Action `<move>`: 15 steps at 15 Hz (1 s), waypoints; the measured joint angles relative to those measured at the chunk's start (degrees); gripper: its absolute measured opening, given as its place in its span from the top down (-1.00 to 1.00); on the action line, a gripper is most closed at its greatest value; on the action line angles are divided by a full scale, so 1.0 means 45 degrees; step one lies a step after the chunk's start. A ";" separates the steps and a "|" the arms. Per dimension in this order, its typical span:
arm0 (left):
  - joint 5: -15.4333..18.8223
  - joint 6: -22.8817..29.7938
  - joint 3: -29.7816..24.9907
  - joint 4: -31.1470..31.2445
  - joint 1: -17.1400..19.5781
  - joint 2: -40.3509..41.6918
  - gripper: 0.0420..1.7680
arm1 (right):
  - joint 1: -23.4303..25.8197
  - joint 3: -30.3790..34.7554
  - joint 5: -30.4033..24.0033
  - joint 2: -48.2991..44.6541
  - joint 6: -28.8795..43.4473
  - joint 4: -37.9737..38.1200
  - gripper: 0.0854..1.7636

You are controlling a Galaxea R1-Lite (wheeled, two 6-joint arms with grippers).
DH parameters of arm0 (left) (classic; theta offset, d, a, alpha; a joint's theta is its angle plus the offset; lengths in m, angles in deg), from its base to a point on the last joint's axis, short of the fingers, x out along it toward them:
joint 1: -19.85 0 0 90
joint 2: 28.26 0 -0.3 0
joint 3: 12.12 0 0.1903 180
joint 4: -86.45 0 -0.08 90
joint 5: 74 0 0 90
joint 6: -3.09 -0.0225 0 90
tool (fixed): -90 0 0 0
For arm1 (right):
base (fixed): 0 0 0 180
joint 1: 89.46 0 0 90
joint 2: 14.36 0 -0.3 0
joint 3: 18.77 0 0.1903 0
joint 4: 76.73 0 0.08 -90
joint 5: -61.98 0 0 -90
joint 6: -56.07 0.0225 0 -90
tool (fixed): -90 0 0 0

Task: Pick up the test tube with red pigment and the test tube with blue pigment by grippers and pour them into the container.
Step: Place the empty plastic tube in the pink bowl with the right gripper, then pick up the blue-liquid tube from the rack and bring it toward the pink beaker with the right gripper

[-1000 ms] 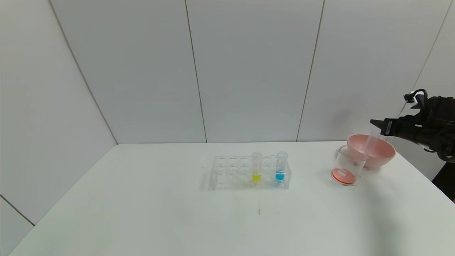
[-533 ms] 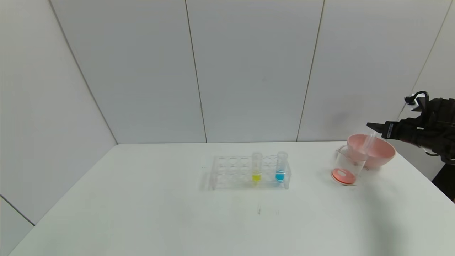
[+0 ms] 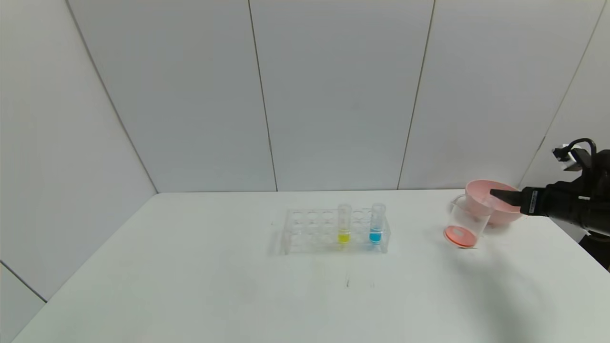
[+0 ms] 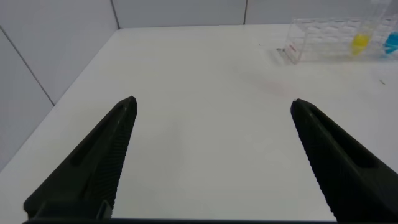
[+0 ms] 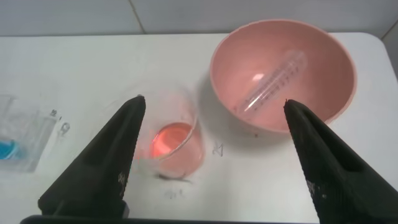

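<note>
The container, a clear beaker (image 3: 463, 222) with orange-red liquid in its bottom, stands on the table right of the rack; it also shows in the right wrist view (image 5: 169, 137). An emptied clear tube (image 5: 272, 83) lies loose inside the pink bowl (image 5: 323, 50). My right gripper (image 3: 498, 195) is open and empty, higher than the bowl's rim; in its wrist view (image 5: 213, 101) its fingers straddle the beaker and bowl from above. The blue-pigment tube (image 3: 376, 224) stands upright in the rack, seen also in the left wrist view (image 4: 392, 38). My left gripper (image 4: 213, 101) is open, empty, over bare table.
The clear tube rack (image 3: 310, 231) stands mid-table with a yellow-liquid tube (image 3: 344, 224) left of the blue one. The pink bowl (image 3: 510, 214) sits right behind the beaker near the table's far right corner. White walls close off the back and left.
My right gripper has drawn back from above the bowl at about the same height. The clear tube it held is no longer in it and lies in the pink bowl.
</note>
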 joint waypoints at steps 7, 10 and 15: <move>0.0000 0.0000 0.0000 0.0000 0.0000 0.0000 -1.00 | -0.4053 0.5090 0.3264 -0.4177 0.0926 -0.1747 -0.88; 0.0000 0.0000 0.0000 0.0005 0.0000 0.0000 -1.00 | -0.6919 0.5952 0.6705 -0.4833 0.1864 -0.1831 -0.90; 0.0000 0.0000 0.0000 0.0000 0.0000 0.0000 -1.00 | -1.0237 0.5261 1.0216 -0.3644 0.3189 -0.2414 -0.91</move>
